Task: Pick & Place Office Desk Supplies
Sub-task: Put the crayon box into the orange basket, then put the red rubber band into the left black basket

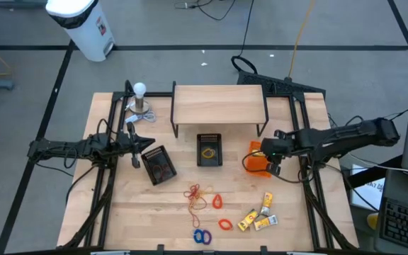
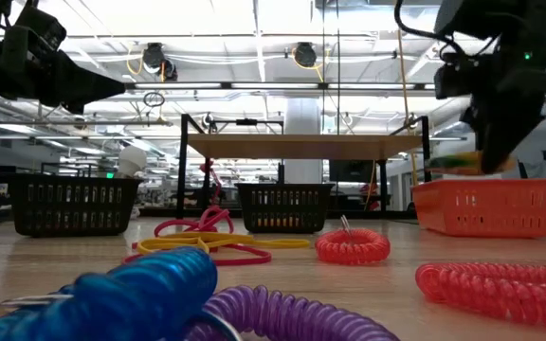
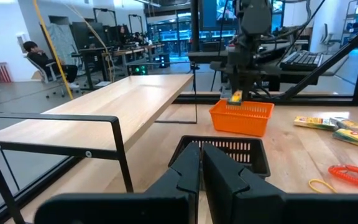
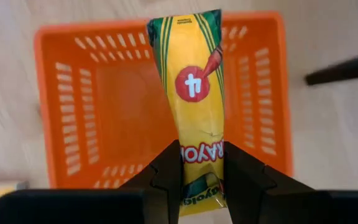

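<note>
yellow packet [image 4: 197, 106]: lower end hidden between the fingers [image 4: 169, 171]. blue ring [image 2: 112, 298], lower left of the low view: blurred, cut off by the frame edge.

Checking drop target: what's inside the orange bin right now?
The orange bin looks empty: bare mesh floor where visible. The yellow crayon packet, clamped in the right gripper above it, covers a strip of the floor, so that part can't be checked.

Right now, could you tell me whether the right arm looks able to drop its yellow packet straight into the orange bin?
Probably yes. The right gripper holds the yellow packet directly above the orange bin, whose open top shows bare beneath it, and nothing lies between them. The left gripper is shut, over by the black mesh bin.
</note>
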Robot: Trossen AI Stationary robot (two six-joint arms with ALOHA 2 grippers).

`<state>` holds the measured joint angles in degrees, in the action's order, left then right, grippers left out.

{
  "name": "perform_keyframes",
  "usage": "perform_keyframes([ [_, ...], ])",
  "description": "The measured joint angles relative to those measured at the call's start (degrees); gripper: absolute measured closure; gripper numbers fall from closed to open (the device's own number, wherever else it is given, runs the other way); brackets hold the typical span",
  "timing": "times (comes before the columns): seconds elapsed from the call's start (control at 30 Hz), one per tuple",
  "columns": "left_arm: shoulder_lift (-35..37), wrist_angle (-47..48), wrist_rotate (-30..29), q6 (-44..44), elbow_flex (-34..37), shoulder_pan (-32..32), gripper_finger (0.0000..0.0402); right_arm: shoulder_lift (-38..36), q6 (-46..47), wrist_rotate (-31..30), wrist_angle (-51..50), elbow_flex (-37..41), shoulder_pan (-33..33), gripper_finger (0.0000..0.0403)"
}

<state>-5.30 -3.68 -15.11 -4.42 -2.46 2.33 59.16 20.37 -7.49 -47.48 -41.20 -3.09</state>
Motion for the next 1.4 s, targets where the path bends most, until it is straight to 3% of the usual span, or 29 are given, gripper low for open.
perform_keyframes([
  [0.13, 0.0, -0.1, 0.0, 0.1, 0.0, 0.0, 0.0382, 0.6, 0.7, 0.0, 6.1, 2.0, 0.0, 0.0319],
  [0.47, 0.0, -1.0, 0.0, 0.4, 0.0, 0.0, 0.0382, 2.4, 5.9, 0.1, 5.3, 4.2, 0.0, 0.0319],
  [0.7, 0.0, -0.9, 0.0, 0.2, 0.0, 0.0, 0.0382, 3.8, 4.2, 2.0, 5.7, 4.2, 0.0, 0.0316],
  [1.0, 0.0, -0.9, 0.0, -0.2, 0.0, 0.0, 0.0382, 3.6, 4.0, 3.1, 6.2, 4.2, 0.0, 0.0249],
  [1.23, 0.0, -0.8, 2.0, 0.0, 0.0, 0.0, 0.0382, -2.1, -0.7, 2.9, 6.7, 1.4, 0.2, 0.0223],
  [1.4, 0.0, -0.2, 4.6, 2.0, 0.0, 0.0, 0.0382, -11.6, -10.3, -0.9, 18.5, 0.2, 0.2, 0.0237],
])
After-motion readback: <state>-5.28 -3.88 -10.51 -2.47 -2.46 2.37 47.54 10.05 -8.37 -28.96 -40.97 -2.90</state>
